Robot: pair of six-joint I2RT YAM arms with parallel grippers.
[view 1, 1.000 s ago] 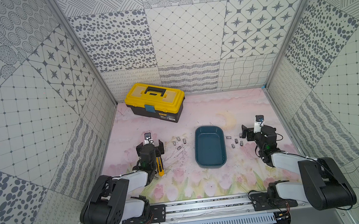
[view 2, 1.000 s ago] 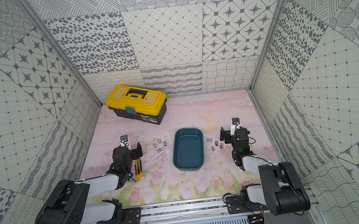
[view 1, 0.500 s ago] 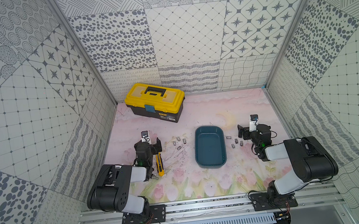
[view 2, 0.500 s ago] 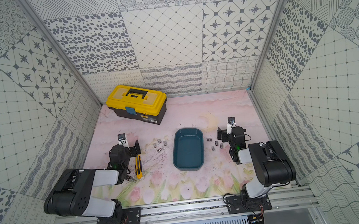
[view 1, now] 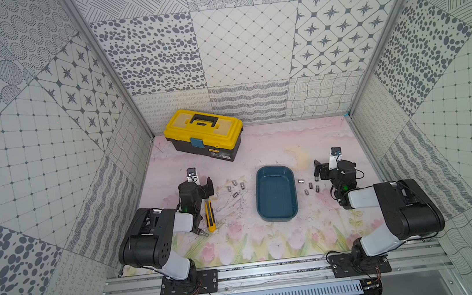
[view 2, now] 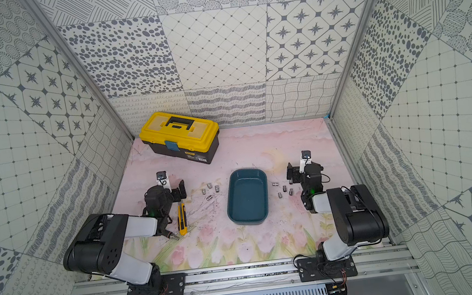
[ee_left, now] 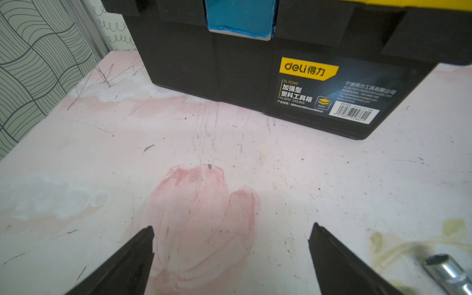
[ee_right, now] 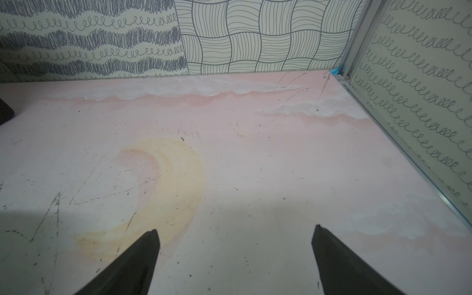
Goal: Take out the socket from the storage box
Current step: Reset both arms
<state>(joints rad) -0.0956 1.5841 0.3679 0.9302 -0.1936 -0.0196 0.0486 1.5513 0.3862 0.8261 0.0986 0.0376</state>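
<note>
Closest to me, a metal rail (view 1: 273, 271) carries both arm bases. From it the left arm (view 1: 148, 240) and the right arm (view 1: 402, 214) fold low over the pink flowered table (view 1: 269, 241).

Just beside the left arm lies a yellow utility knife (view 1: 210, 217), running front to back.

A little further in, at the middle of the table, sits the storage box (view 1: 276, 195). It is a teal tub with low walls, and its floor shows bare. The sockets (view 1: 229, 189) I can make out all lie on the table outside it. Four are scattered to its left, between the tub and the left arm's hand. A handful more lie to its right, just off the tub's wall.

Level with the tub's far end, the left gripper (ee_left: 231, 229) hangs low over the table. Its jaws are spread wide with nothing between them, and it faces the toolbox. The right gripper (ee_right: 236, 228) is likewise spread wide and holds nothing. It points toward the back wall over a faded yellow moon print.

Farthest back, on the left, stands the toolbox (view 1: 204, 135). It is black with a yellow lid, shut, and set at a slant to the wall.
</note>
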